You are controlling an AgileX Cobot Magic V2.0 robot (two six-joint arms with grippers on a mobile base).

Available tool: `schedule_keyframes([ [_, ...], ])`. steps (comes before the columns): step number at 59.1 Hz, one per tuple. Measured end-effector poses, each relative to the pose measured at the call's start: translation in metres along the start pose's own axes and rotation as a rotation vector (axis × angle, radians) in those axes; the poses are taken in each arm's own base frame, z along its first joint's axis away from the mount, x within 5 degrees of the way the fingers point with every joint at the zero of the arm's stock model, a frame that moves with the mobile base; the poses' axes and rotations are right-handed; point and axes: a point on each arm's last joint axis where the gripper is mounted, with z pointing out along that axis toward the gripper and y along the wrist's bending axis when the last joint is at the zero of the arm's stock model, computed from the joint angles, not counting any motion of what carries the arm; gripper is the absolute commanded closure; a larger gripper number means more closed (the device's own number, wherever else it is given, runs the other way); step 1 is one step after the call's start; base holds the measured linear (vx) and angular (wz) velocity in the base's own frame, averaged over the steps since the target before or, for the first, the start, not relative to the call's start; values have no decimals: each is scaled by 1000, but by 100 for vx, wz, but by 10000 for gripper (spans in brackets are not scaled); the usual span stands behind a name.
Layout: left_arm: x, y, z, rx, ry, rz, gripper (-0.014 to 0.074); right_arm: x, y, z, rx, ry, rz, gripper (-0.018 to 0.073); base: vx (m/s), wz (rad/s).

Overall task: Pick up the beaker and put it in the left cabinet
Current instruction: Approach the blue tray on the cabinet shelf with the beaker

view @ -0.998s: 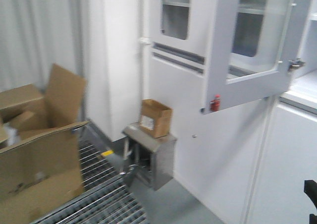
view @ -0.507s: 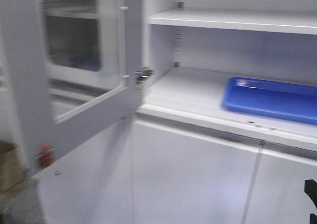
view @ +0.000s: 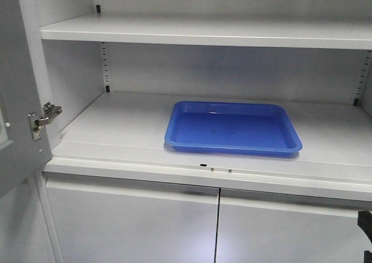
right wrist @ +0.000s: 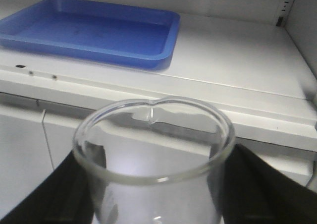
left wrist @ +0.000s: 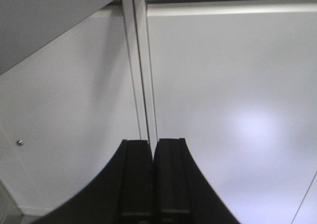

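The right end effector point(right wrist: 154, 184) was clamped on the small clear glass beaker point(right wrist: 151, 199) with a pour-lip rim. One black finger point(right wrist: 260, 189) pressed against each side of the glass wall at the bottom of the right wrist view. The beaker was held upright, mouth up and lip towards the shelf, presumably so that it could be set down on its flat base without turning the wrist. It hung in front of the light grey metal cabinet point(view: 116, 126). It appeared to sit lower than the front edge of the middle shelf, level with the closed lower doors point(view: 133, 228), and was not yet over the shelf.

The shallow blue plastic tray point(view: 232, 126) lay in the centre of the front view, on the middle shelf near its front edge. Bare shelf showed on both sides of it. The strip at the right of the frame lay nearest the beaker and looked the readier place for it. The upper shelf point(view: 221, 31) limited headroom, so the lift probably needed only to clear the front edge.

The grey cabinet door point(view: 17, 100) stood open on its metal hinge point(view: 43, 118) at the left edge of the frame, leaving the opening free.

The left end effector point(left wrist: 152, 157) had its black jaws together and held nothing. It pointed at the lower doors and appeared parked out of the way.
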Motion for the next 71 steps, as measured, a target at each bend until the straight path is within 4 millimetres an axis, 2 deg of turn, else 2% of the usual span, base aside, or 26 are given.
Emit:
schedule_keyframes([
  [71, 0, 0, 0, 0, 0, 0, 593, 0, 0, 0, 0, 0, 0, 561, 24, -10],
])
